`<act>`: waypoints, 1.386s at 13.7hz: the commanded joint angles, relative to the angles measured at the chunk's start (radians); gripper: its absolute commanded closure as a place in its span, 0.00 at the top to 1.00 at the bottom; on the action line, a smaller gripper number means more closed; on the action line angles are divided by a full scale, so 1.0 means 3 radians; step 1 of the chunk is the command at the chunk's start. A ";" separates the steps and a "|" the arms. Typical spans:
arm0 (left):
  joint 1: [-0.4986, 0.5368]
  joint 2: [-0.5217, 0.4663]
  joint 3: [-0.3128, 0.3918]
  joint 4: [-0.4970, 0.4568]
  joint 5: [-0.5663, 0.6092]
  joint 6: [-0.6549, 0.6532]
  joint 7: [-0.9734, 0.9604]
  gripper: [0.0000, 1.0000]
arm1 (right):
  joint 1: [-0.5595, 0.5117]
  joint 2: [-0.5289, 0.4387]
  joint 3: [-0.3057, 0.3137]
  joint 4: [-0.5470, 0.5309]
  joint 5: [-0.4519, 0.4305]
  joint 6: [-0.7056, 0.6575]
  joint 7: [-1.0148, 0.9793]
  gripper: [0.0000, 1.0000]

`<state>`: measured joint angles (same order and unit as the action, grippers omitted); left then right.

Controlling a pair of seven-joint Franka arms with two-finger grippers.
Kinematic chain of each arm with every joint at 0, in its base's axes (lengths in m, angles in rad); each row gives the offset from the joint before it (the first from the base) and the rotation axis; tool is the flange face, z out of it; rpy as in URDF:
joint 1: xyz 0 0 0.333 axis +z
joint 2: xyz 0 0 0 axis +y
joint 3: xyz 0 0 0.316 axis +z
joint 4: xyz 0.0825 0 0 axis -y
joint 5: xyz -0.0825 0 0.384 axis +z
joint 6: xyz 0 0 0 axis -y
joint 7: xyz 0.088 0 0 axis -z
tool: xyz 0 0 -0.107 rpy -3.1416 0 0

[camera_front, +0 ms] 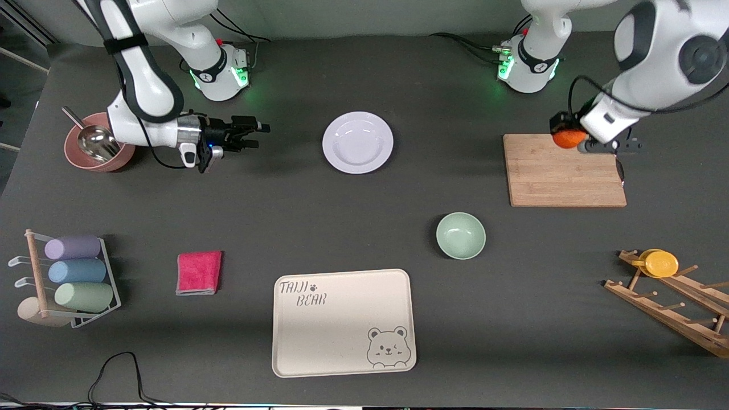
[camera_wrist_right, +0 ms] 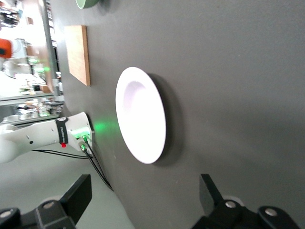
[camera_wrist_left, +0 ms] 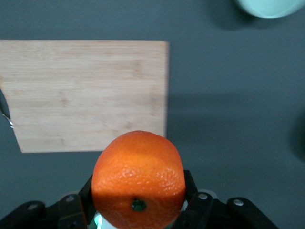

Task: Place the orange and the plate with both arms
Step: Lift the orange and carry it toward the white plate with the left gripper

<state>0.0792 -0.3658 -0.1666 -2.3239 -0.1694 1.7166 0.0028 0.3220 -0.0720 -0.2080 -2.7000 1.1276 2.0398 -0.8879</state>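
My left gripper [camera_front: 569, 138] is shut on the orange [camera_front: 568, 138] and holds it in the air over the corner of the wooden cutting board [camera_front: 564, 171]. In the left wrist view the orange [camera_wrist_left: 138, 180] sits between the dark fingers [camera_wrist_left: 195, 200], above the board [camera_wrist_left: 86, 93]. The pale lavender-white plate [camera_front: 357, 142] lies flat on the table between the two arms. My right gripper [camera_front: 256, 134] is open and empty, held well above the table beside the plate, toward the right arm's end. The plate [camera_wrist_right: 140, 114] shows ahead of its spread fingers [camera_wrist_right: 78, 195].
A mint-green bowl [camera_front: 461, 235] stands nearer the front camera than the plate. A cream bear tray [camera_front: 343, 322] lies at the front. A red cloth [camera_front: 199, 273], a cup rack [camera_front: 68, 279], a pink bowl with a scoop [camera_front: 97, 149] and a wooden rack holding a yellow mug [camera_front: 660, 263] sit around.
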 commanded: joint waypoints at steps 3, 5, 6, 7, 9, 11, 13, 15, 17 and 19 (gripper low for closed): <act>-0.0645 -0.0155 -0.0078 0.0486 -0.0451 -0.0481 -0.1007 0.00 | 0.0108 0.0536 -0.0058 0.0026 0.0790 -0.0024 -0.0930 1.00; -0.0811 -0.0182 -0.0404 0.0511 -0.0728 -0.0283 -0.1734 0.00 | 0.0108 0.0705 -0.0079 0.0031 0.0940 -0.0050 -0.1217 1.00; -0.0821 -0.0182 -0.0669 0.0516 -0.0810 -0.0114 -0.2051 0.00 | 0.0108 0.0786 -0.0089 0.0031 0.1042 -0.0136 -0.1370 1.00; -0.0821 -0.0167 -0.0976 0.0526 -0.0851 0.0105 -0.2358 0.00 | 0.0108 0.0904 -0.0150 0.0031 0.1098 -0.0208 -0.1503 1.00; -0.0821 -0.0060 -0.1381 0.0526 -0.0857 0.0494 -0.2754 0.00 | 0.0108 0.1078 -0.0206 0.0036 0.1246 -0.0356 -0.1759 1.00; -0.0816 0.0068 -0.1683 0.0527 -0.0852 0.0770 -0.3024 0.00 | 0.0108 0.1191 -0.0227 0.0036 0.1293 -0.0377 -0.1898 1.00; -0.0811 0.0277 -0.1939 0.0532 -0.0801 0.1077 -0.3352 0.00 | 0.0108 0.1227 -0.0227 0.0036 0.1309 -0.0377 -0.1883 1.00; -0.0821 0.0533 -0.2103 0.0532 -0.0790 0.1358 -0.3430 0.00 | 0.0108 0.1288 -0.0227 0.0031 0.1309 -0.0382 -0.1827 1.00; -0.0811 0.0763 -0.2348 0.0501 -0.0491 0.1660 -0.3745 0.00 | 0.0113 0.1283 -0.0222 0.0031 0.1298 -0.0413 -0.1537 1.00; -0.0908 0.1115 -0.2410 0.0511 0.0030 0.1845 -0.4154 0.00 | 0.0200 0.1273 -0.0227 0.0031 0.1293 -0.0413 -0.1499 1.00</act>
<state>-0.1719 -0.1258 -0.8693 -2.1895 -0.2716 2.2206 -1.1326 0.3446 0.3077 -0.2645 -2.6967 1.4918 1.9239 -1.3718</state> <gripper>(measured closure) 0.291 0.000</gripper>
